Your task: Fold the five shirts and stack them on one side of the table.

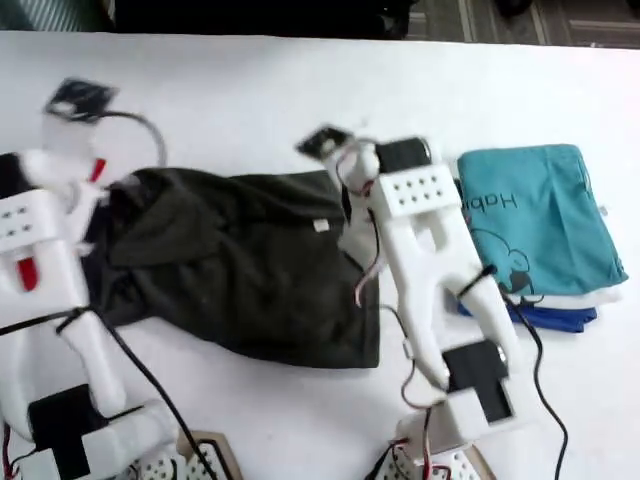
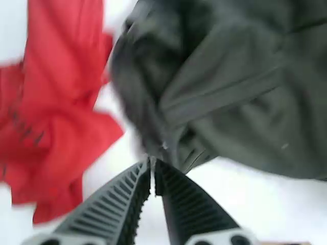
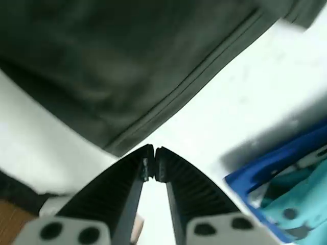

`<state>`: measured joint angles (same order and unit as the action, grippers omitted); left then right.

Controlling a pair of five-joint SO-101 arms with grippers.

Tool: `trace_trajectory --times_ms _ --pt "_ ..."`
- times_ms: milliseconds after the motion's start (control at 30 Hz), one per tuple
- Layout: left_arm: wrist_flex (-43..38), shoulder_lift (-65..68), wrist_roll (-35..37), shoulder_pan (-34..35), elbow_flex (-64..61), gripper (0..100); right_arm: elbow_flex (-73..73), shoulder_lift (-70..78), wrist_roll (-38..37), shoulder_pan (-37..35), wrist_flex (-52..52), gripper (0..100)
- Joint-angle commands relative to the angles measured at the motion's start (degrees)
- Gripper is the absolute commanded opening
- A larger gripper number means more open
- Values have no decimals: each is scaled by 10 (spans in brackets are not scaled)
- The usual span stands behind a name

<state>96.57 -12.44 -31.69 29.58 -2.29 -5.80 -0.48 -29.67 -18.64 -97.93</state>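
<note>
Far left, a red shirt [image 2: 51, 112] lies crumpled on the table [image 1: 250, 90], just beside your left pincer [image 2: 153, 166]. That pincer's jaws are pressed nearly together, with only a sliver of gap. The bunched edge of the dark shirt [image 2: 230, 92] runs right down into its tips, so you have that edge pinched. From the left wrist view the red shirt sits off to one side of the jaws and the dark one to the other, and the cloth is blurred.

In the high view the dark shirt [image 1: 240, 270] is mid-table, spread between your two arms. Its left part is rumpled and doubled over near the left arm, its right part is flatter, and a small pale tag shows near the right edge.

Your right pincer [image 3: 153, 163] is over that right edge. Its jaws are closed tip to tip, and the tips sit right at the corner of the dark shirt's hem. You cannot tell whether any cloth is caught between them.

Right of that arm is the stack, near the table's right side and apart from the dark shirt. A folded teal shirt [image 1: 540, 215] is on top, a white shirt [image 1: 590, 297] peeks out under it, and a blue shirt [image 1: 555, 318] is lowest. The stack lies near the right pincer, not touching it.
</note>
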Motion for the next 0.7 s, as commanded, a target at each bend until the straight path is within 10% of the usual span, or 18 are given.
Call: trace_trajectory --times_ms 0,200,667 --pt "28 -2 -9 67 19 35 -82 -55 0 -12 3 19" --pt "39 0 -7 131 19 35 -122 -18 4 -63 76 138" --pt "9 1 -10 248 18 35 -176 179 22 -123 54 18"
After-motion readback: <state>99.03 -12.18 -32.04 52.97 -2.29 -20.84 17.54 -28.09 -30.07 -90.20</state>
